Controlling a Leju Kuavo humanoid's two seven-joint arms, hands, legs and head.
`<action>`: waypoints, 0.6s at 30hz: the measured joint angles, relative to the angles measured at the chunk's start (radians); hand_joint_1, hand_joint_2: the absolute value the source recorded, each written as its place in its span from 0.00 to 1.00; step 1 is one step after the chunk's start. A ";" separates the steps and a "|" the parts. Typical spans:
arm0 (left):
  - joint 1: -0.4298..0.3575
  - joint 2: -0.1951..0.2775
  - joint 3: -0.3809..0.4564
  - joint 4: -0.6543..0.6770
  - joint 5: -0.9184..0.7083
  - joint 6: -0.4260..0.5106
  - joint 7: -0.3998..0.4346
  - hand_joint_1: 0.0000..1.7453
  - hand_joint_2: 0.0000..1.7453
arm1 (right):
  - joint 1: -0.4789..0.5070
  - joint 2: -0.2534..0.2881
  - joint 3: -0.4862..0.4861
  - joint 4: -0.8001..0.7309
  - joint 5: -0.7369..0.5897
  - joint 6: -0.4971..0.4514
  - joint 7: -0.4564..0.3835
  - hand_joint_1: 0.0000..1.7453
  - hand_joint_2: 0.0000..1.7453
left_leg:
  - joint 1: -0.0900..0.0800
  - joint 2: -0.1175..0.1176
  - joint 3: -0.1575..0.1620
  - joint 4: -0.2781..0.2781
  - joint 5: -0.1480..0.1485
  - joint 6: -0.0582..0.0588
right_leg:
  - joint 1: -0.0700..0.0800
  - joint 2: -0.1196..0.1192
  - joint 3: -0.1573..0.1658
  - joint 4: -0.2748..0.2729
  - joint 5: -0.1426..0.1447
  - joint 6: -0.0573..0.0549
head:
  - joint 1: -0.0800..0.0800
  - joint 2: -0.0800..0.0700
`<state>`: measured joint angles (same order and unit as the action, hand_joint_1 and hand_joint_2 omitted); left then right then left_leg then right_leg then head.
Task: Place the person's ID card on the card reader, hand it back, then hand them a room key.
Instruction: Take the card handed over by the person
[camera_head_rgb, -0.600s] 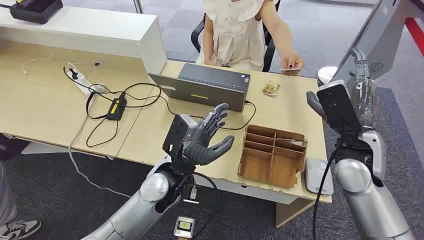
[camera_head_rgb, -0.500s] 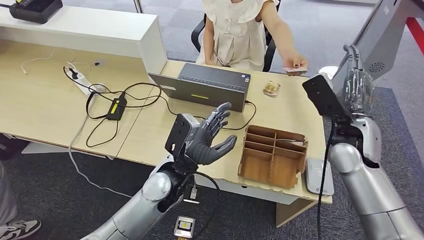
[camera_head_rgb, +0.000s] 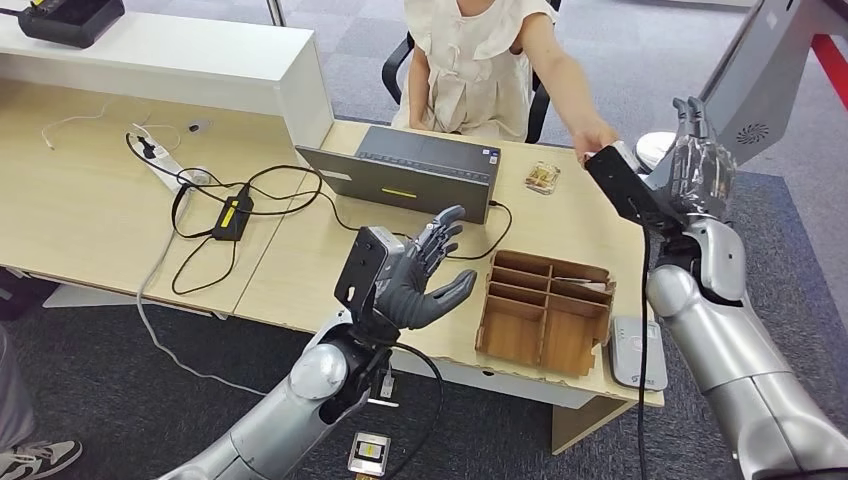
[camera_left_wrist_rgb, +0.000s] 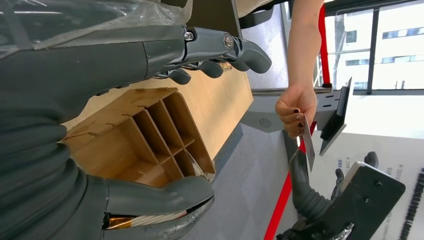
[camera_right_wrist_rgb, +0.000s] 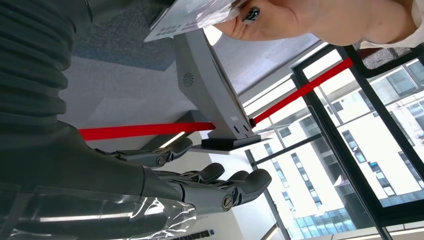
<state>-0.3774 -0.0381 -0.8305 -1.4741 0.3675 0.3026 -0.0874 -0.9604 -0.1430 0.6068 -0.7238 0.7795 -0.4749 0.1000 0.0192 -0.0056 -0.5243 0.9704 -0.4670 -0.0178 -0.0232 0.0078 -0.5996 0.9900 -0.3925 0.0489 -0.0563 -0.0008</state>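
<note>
Just beyond the right hand (camera_head_rgb: 697, 165), the person's hand (camera_left_wrist_rgb: 296, 106) pinches the ID card (camera_left_wrist_rgb: 308, 148) by one end, free end toward the robot's thumb. Right hand is raised with fingers spread, holding nothing; whether the thumb touches the card yet, can't tell. Left hand (camera_head_rgb: 425, 270) hovers over the table (camera_head_rgb: 100, 215), fingers apart, empty.

Handling guess: card is thin, stiff, light and slick, so little to grab. Best bet is a thumb-and-finger pinch across the flat faces at the free end, clear of the person's fingers.

Hard to see: head view hides the card behind the right wrist camera. Right wrist view cuts the card (camera_right_wrist_rgb: 192, 15) off at the frame edge. Print unreadable. Card reader is probably the grey pad (camera_head_rgb: 640, 352) below the right arm, beside the wooden tray (camera_head_rgb: 545, 310); no room key made out.
</note>
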 joint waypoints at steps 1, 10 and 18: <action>-0.001 0.000 -0.001 0.002 0.000 0.000 0.000 0.00 1.00 | -0.008 0.004 0.003 0.020 0.002 -0.003 0.000 0.00 1.00 | 0.000 0.000 0.000 0.000 0.000 0.000 | 0.000 0.000 0.000 0.000 0.000 0.000 | 0.000 0.000; -0.007 -0.001 -0.007 0.011 0.004 0.011 0.000 0.00 1.00 | -0.051 0.027 0.011 0.131 0.001 -0.009 0.000 0.00 1.00 | 0.000 0.000 0.000 0.000 0.000 0.000 | 0.000 0.000 0.000 0.000 0.000 0.000 | 0.000 0.000; -0.009 -0.001 -0.014 0.018 0.006 0.017 0.001 0.00 1.00 | -0.065 0.042 0.016 0.183 -0.031 -0.015 -0.030 1.00 1.00 | 0.000 0.000 0.000 0.000 0.000 0.000 | 0.000 0.000 0.000 0.000 0.000 0.000 | 0.000 0.000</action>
<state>-0.3862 -0.0393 -0.8444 -1.4562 0.3738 0.3195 -0.0866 -1.0250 -0.1012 0.6228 -0.5408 0.7487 -0.4894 0.0696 0.0192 -0.0053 -0.5243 0.9707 -0.4671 -0.0177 -0.0232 0.0080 -0.5998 0.9898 -0.3925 0.0489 -0.0562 -0.0008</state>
